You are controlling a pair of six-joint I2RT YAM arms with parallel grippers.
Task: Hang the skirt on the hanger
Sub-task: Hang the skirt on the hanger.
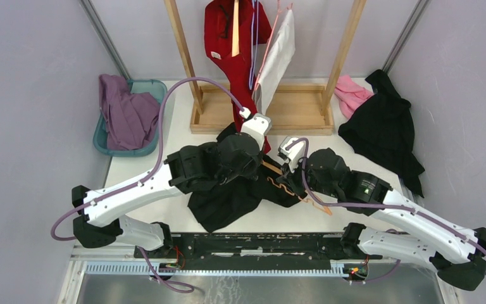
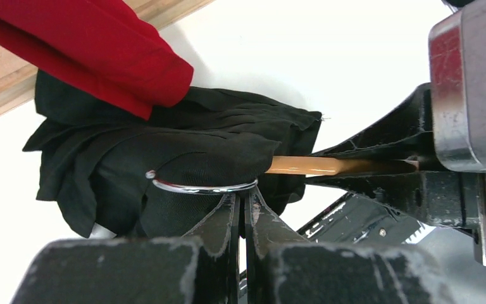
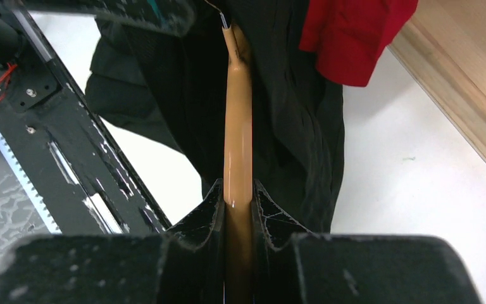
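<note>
Right claw [image 3: 239, 193] up close, clamped on wooden hanger [image 3: 238, 126]; bar runs straight ahead into black skirt [image 3: 291, 114]. Left claw [image 2: 243, 202] pinched shut at metal loop [image 2: 202, 187], skirt bunched just beyond. We judge left arm nearer skirt, above table [image 2: 354, 57].

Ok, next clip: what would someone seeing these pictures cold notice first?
Both arms meet at mid-table over a crumpled black skirt, the right gripper clamped on a wooden hanger that runs into the cloth. The left gripper is closed right at the skirt's bunched edge. Behind them a bright red garment hangs from the wooden rack.
</note>
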